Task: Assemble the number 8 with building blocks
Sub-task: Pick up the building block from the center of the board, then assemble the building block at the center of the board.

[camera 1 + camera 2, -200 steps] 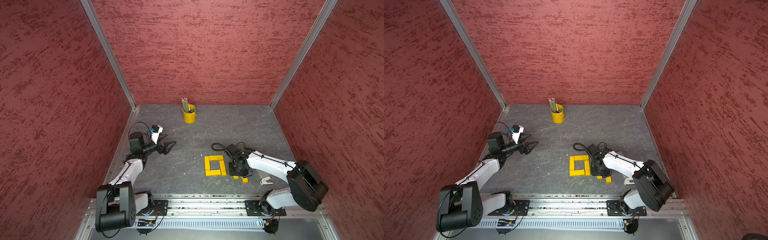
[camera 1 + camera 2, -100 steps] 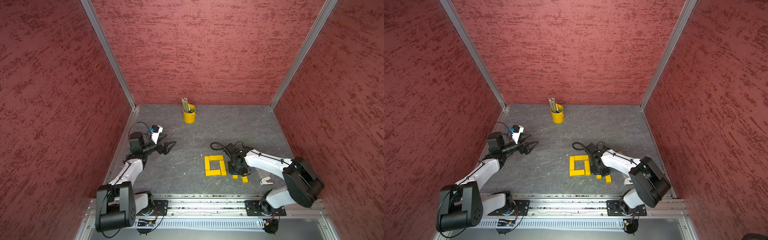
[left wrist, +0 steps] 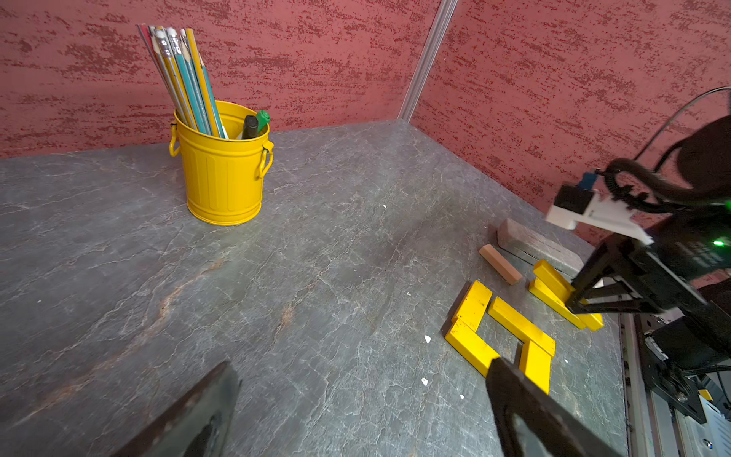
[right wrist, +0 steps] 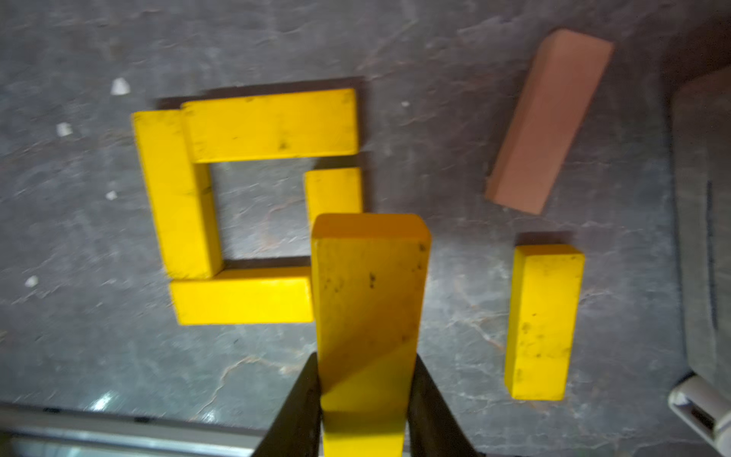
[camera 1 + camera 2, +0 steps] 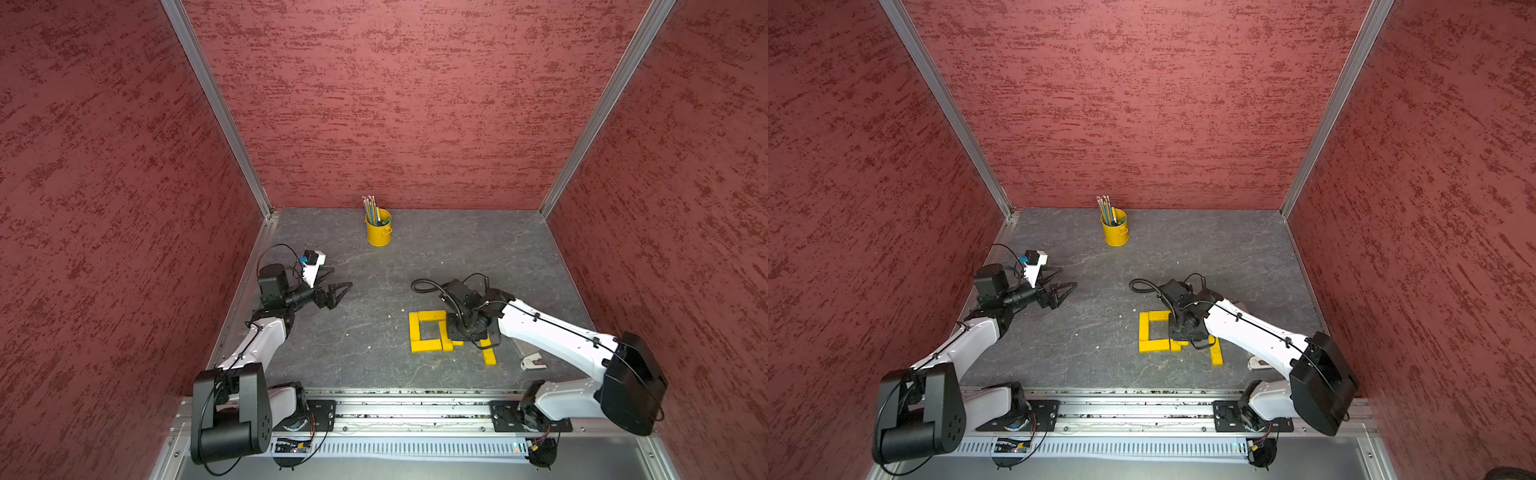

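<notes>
In both top views the right gripper [image 5: 467, 336] is hanging beside the yellow square [image 5: 414, 332] near the table's [image 5: 374, 365] front edge. The left gripper [image 5: 337, 291], jaws spread, is waiting well apart. In the right wrist view the right jaws are clamping a yellow plank [image 4: 370, 292], which is pointing lengthwise over the square's corner.

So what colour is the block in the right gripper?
Yellow; the block shows best in the right wrist view.
</notes>
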Controlling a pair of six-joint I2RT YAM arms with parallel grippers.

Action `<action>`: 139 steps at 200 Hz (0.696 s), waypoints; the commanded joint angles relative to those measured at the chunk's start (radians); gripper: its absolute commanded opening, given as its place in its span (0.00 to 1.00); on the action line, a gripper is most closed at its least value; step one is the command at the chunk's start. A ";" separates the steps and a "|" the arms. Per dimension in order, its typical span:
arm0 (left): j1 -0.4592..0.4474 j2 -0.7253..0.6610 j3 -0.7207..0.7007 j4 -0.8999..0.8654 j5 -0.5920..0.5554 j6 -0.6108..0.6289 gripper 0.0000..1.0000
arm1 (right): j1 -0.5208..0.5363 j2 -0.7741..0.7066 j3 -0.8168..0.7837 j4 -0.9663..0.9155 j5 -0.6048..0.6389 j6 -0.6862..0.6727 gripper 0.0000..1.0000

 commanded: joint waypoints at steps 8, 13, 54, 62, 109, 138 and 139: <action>0.007 0.021 0.012 0.015 0.011 0.015 1.00 | 0.165 0.009 0.018 -0.024 0.002 0.151 0.15; 0.008 0.023 0.015 0.015 0.012 0.016 1.00 | 0.192 0.018 0.019 -0.019 0.003 0.170 0.15; 0.009 0.014 0.013 0.032 0.011 0.011 1.00 | 0.316 0.089 0.016 0.034 -0.047 0.233 0.18; 0.009 0.015 0.010 0.035 0.012 0.010 1.00 | 0.327 0.089 0.015 0.052 -0.057 0.239 0.18; 0.010 0.024 -0.018 0.062 0.008 0.013 1.00 | 0.375 0.159 0.022 0.070 -0.106 0.248 0.18; 0.012 0.023 -0.017 0.065 0.008 0.013 1.00 | 0.376 0.182 0.025 0.077 -0.113 0.251 0.18; 0.012 0.023 -0.017 0.065 0.008 0.013 1.00 | 0.376 0.184 0.025 0.077 -0.114 0.251 0.18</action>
